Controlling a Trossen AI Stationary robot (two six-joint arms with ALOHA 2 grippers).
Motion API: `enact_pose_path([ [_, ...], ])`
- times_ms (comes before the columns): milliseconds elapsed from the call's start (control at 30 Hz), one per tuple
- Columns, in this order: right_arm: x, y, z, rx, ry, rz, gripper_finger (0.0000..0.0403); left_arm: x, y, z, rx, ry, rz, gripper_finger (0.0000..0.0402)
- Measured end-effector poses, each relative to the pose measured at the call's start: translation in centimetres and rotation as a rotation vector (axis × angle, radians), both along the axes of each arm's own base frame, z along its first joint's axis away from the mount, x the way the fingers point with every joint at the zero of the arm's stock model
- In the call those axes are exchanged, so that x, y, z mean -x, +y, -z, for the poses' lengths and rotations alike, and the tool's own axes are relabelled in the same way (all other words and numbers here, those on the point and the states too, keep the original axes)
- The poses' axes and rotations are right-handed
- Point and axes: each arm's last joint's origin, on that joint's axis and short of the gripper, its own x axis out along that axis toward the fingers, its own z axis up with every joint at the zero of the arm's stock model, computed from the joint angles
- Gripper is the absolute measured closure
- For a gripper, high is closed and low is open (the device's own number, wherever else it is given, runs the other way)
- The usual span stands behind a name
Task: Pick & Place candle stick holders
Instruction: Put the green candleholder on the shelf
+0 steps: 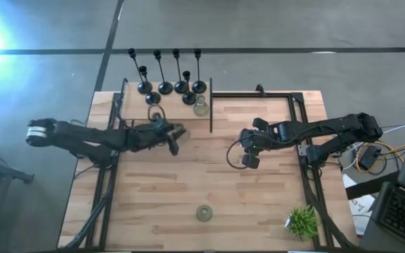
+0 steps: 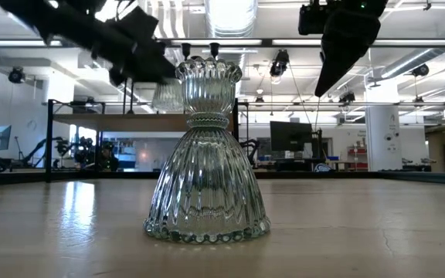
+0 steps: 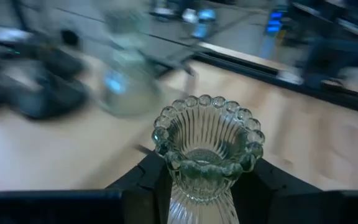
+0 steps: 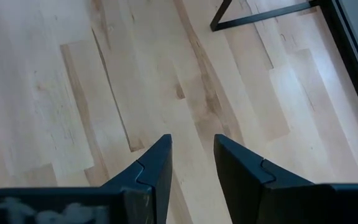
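I am holding a clear ribbed glass candle holder between the fingers of my left gripper, pinching its narrow neck just under the beaded rim, above the table near the black divider bar. Another glass holder is standing beside that bar, next to the black candle stick holders clustered at the far edge. A third glass holder is sitting near the front edge, well apart from the green plant. My right gripper is hovering over bare wood, its fingers narrowly parted and holding nothing.
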Motion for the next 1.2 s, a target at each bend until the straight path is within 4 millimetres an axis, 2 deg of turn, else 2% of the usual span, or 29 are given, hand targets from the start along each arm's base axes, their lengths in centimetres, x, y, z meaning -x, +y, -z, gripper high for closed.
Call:
enact_pose_path([
  [200, 0.0, 0.0, 0.0, 0.001, -0.003, -0.001, 0.0281, 0.0, 0.8, -4.3, -0.162, 0.120, -0.213, 0.0275],
  [333, -0.1, 0.0, 0.0, 0.000, -0.008, 0.000, 0.0277, -0.6, 1.8, -5.7, -0.192, 0.151, -0.263, 0.0275],
  [567, -0.1, 0.0, 0.0, 0.000, -0.007, -0.001, 0.0276, -0.3, 4.6, -4.7, -0.137, 0.193, -0.367, 0.0275],
  [867, -0.1, 0.0, 0.0, 0.009, -0.006, -0.018, 0.0287, 0.8, 8.0, -4.4, -0.038, 0.155, -0.378, 0.0275],
  [1200, -0.2, 0.0, -0.1, 0.012, -0.017, -0.023, 0.0274, 1.4, 9.3, -2.9, -0.018, 0.104, -0.379, 0.0275],
])
